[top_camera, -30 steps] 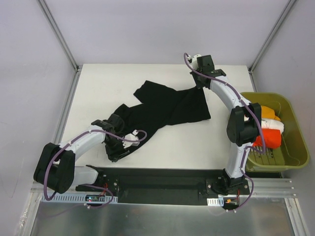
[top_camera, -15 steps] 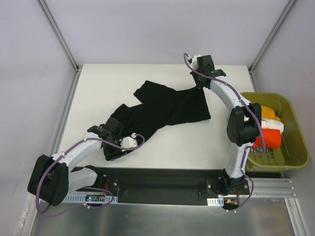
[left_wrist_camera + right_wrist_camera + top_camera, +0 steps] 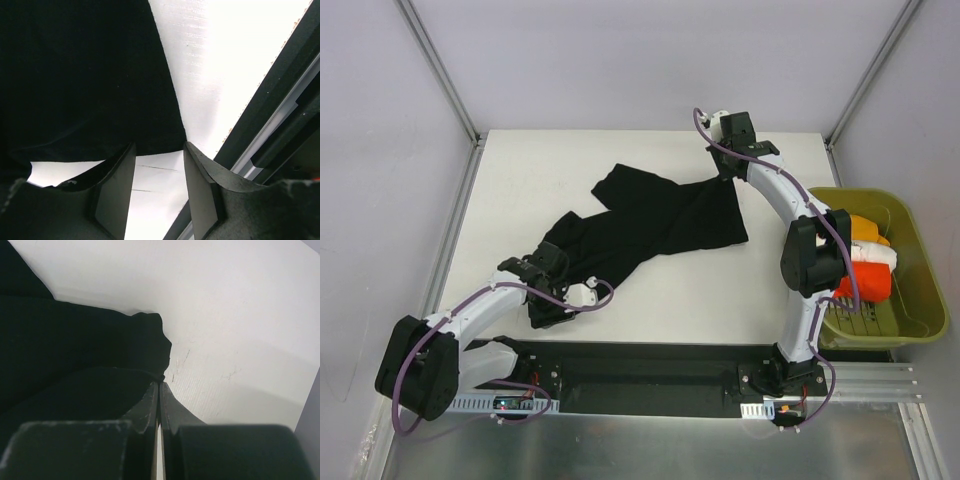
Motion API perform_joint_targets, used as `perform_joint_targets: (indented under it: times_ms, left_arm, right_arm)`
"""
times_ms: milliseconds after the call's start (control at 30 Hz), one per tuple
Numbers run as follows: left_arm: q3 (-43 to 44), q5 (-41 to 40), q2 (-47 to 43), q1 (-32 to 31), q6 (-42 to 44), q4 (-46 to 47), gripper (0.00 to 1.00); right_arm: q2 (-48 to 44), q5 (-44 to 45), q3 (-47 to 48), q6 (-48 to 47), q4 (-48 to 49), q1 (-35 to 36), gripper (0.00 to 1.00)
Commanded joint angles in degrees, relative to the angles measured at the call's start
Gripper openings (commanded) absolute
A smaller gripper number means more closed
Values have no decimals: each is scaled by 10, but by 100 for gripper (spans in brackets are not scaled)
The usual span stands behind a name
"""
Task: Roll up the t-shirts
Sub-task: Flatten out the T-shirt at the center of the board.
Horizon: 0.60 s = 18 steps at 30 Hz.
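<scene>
A large black t-shirt (image 3: 660, 220) lies spread and rumpled across the middle of the white table (image 3: 720, 295). My left gripper (image 3: 552, 308) is at its near left end. In the left wrist view that gripper (image 3: 160, 146) is open, its fingertips at the hem of the black cloth (image 3: 85, 75), with bare table between the jaws. My right gripper (image 3: 725, 172) is at the shirt's far right corner. The right wrist view shows it (image 3: 160, 382) shut, a bit of the black cloth's (image 3: 60, 340) edge pinched at the tips. Orange (image 3: 865, 228), white (image 3: 872, 256) and red-orange (image 3: 860, 283) bundles lie in the bin.
An olive-yellow plastic bin (image 3: 923, 255) stands off the table's right edge, beside the right arm. A black mounting rail (image 3: 650, 365) runs along the near edge, also seen close by in the left wrist view (image 3: 280, 100). Grey walls enclose the table on three sides.
My left arm has swung its elbow down and left, drawing the gripper slightly toward the near edge, with the jaws a little narrower. The right arm and the shirt's far corner have not moved.
</scene>
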Motion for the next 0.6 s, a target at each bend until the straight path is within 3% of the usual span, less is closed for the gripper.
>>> perform_joint_targets:
  times_ms: [0,100,133,200,233,367,433,567]
  left_arm:
    - [-16,0,9,-11,16,-17,44]
    - [-24,-5,14,-13,16,-10,35]
    - [-21,-7,18,-13,15,-10,23]
    - [-17,-11,21,-13,9,-10,13]
    - [-16,-12,18,-13,11,-10,0]
    - [19,-5,-19,-10,10,-30,0]
    - [78,-1,-38,0,8,-35,0]
    - [270,51,3,111,-60,-38,0]
  right_arm:
    - [-26,16,15,-5,12,-2,1]
    - [-22,14,17,-2,12,-1,1]
    - [-21,14,20,-2,12,-2,1]
    - [-18,15,22,-2,12,-2,1]
    - [-18,18,25,-3,12,-2,1]
    - [-26,17,47,7,-2,-14,1]
    - [-38,16,65,9,-17,-27,1]
    - [-70,7,111,8,-36,-57,1]
